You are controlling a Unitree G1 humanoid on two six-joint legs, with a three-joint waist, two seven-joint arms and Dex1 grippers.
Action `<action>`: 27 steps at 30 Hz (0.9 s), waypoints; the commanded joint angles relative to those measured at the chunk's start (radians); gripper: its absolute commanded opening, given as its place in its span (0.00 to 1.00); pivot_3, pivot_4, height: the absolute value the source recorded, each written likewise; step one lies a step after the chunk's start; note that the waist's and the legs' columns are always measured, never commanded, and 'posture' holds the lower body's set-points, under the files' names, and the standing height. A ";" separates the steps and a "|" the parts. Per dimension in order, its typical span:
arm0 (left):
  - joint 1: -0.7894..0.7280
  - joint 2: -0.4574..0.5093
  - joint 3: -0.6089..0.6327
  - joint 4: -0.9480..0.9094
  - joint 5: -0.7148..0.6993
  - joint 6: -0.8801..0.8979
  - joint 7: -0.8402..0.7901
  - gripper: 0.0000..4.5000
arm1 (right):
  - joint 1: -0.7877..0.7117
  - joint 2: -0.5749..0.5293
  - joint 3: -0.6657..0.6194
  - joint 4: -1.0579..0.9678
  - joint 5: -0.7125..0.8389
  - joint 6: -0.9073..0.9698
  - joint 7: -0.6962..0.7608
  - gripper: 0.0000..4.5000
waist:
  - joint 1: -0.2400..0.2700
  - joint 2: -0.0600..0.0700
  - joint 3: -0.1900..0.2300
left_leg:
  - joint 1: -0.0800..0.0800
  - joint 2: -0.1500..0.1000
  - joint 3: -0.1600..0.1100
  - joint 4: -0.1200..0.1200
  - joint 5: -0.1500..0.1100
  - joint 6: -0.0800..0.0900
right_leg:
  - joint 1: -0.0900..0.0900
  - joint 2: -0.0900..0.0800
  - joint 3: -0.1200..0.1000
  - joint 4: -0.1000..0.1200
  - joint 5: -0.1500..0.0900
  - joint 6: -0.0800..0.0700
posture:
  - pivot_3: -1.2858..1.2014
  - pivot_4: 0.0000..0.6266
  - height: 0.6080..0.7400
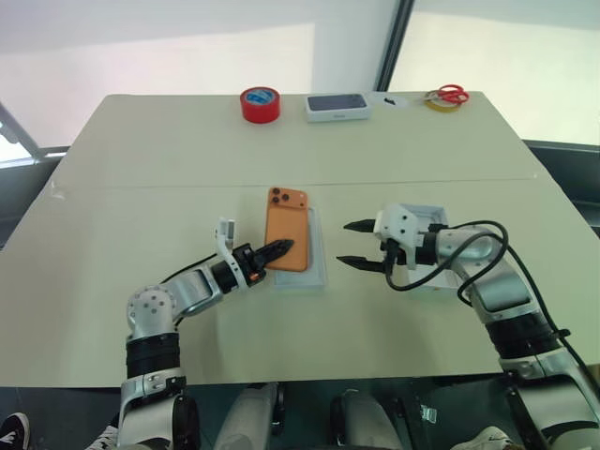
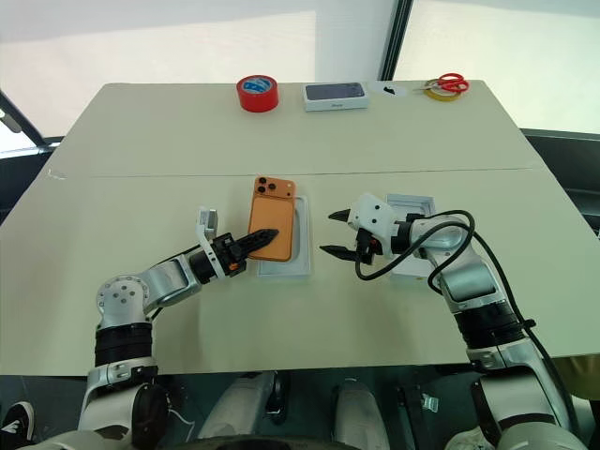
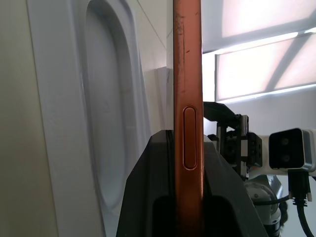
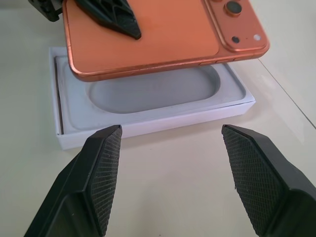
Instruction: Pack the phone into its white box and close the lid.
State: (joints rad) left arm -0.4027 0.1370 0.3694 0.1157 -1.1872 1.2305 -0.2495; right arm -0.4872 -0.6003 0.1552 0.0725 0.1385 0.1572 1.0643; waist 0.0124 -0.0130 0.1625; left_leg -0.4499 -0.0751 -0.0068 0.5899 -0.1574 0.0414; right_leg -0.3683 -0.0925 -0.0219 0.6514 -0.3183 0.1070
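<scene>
The left end effector (image 2: 265, 232) is pinching the orange rounded smartphone (image 2: 270, 221) by one edge above the white cardboard box (image 4: 148, 106); it risks slipping askew. The right end effector (image 2: 333, 233) is gaping empty beside the box.

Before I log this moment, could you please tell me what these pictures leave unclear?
- The lid: head views, mostly hidden behind the right gripper.
- The white box floor: right wrist view, covered by the phone and the moulded insert.
- Print on the sealed box: head views, too small.
</scene>
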 commanded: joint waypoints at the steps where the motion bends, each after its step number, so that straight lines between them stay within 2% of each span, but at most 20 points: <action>1: -0.013 0.010 -0.020 -0.049 0.007 -0.006 0.012 0.47 | -0.034 0.011 -0.004 -0.001 -0.002 -0.028 -0.012 0.76 | 0.000 0.000 0.000 | 0.000 0.000 0.000 0.000 0.000 0.000 | 0.000 0.000 0.000 0.000 0.000 0.000 | 0.52 0.24 0.99; 2: -0.020 0.011 -0.017 -0.045 -0.012 0.016 0.023 0.59 | -0.036 0.013 -0.004 0.002 -0.001 -0.028 -0.011 0.76 | 0.001 0.000 0.000 | 0.000 0.000 0.000 0.000 0.000 0.000 | 0.000 0.000 0.000 0.000 0.000 0.000 | 0.52 0.24 0.99; 9: -0.026 0.063 -0.017 -0.097 -0.060 0.122 0.059 0.59 | -0.053 0.029 0.003 0.025 -0.009 -0.042 -0.017 0.76 | 0.000 0.000 0.000 | 0.000 0.000 0.000 0.001 0.000 0.001 | 0.000 0.000 0.000 0.000 0.000 0.000 | 0.52 0.24 0.99; 18: -0.007 0.182 -0.012 -0.165 -0.015 0.093 0.011 0.59 | -0.053 0.038 0.008 0.038 -0.010 -0.038 -0.024 0.76 | -0.001 0.000 0.000 | 0.000 0.000 0.000 0.001 -0.001 0.001 | 0.000 0.000 0.000 0.000 0.000 0.000 | 0.52 0.24 0.99; 19: -0.012 0.201 -0.017 -0.170 0.002 0.077 0.003 0.60 | -0.056 0.040 0.007 0.041 -0.007 -0.028 -0.026 0.66 | -0.001 0.000 0.000 | 0.000 0.000 0.000 0.000 -0.001 0.001 | 0.000 0.000 0.000 0.000 0.000 0.000 | 0.52 0.24 0.99; 20: -0.015 0.214 -0.022 -0.173 0.014 0.065 -0.003 0.60 | -0.057 0.042 0.006 0.043 -0.005 -0.021 -0.027 0.64 | -0.001 0.000 0.000 | 0.000 0.000 0.000 0.000 -0.001 0.001 | 0.000 0.000 0.000 0.000 0.000 0.000 | 0.52 0.24 0.99; 22: -0.035 0.257 -0.023 -0.162 0.043 0.024 -0.044 0.48 | -0.066 0.044 0.004 0.059 -0.023 -0.040 -0.046 0.46 | 0.000 0.001 0.000 | 0.000 0.000 0.000 0.000 -0.001 0.001 | 0.000 0.000 0.000 0.000 0.000 0.000 | 0.52 0.24 0.99; 23: -0.045 0.285 -0.037 -0.163 0.077 -0.004 -0.066 0.41 | -0.069 0.042 0.004 0.068 -0.031 -0.049 -0.053 0.35 | 0.000 0.001 0.000 | 0.000 0.000 0.000 0.000 -0.001 0.001 | 0.000 0.000 0.000 0.000 0.000 0.000 | 0.52 0.24 0.99; 26: -0.075 0.334 -0.075 -0.128 0.174 -0.096 -0.117 0.10 | -0.078 0.041 0.006 0.091 -0.047 -0.065 -0.069 0.02 | 0.000 0.001 0.000 | 0.000 0.000 0.000 0.000 -0.001 0.000 | 0.000 0.000 0.000 0.000 0.000 0.000 | 0.52 0.24 0.99; 27: -0.074 0.369 -0.139 -0.128 0.254 -0.152 -0.153 0.01 | -0.084 0.041 0.012 0.105 -0.062 -0.067 -0.079 0.00 | 0.000 0.001 0.000 | 0.000 0.000 0.000 0.000 -0.001 0.000 | 0.000 0.000 0.000 0.000 0.000 0.000 | 0.52 0.24 0.99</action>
State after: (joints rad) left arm -0.4677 0.4777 0.2936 -0.0073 -1.0226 1.1553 -0.3498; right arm -0.5455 -0.5615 0.1771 0.1694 0.0899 0.1117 1.0031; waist 0.0123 -0.0123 0.1627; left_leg -0.4499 -0.0753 -0.0067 0.5897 -0.1580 0.0418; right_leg -0.3684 -0.0926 -0.0218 0.6511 -0.3185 0.1066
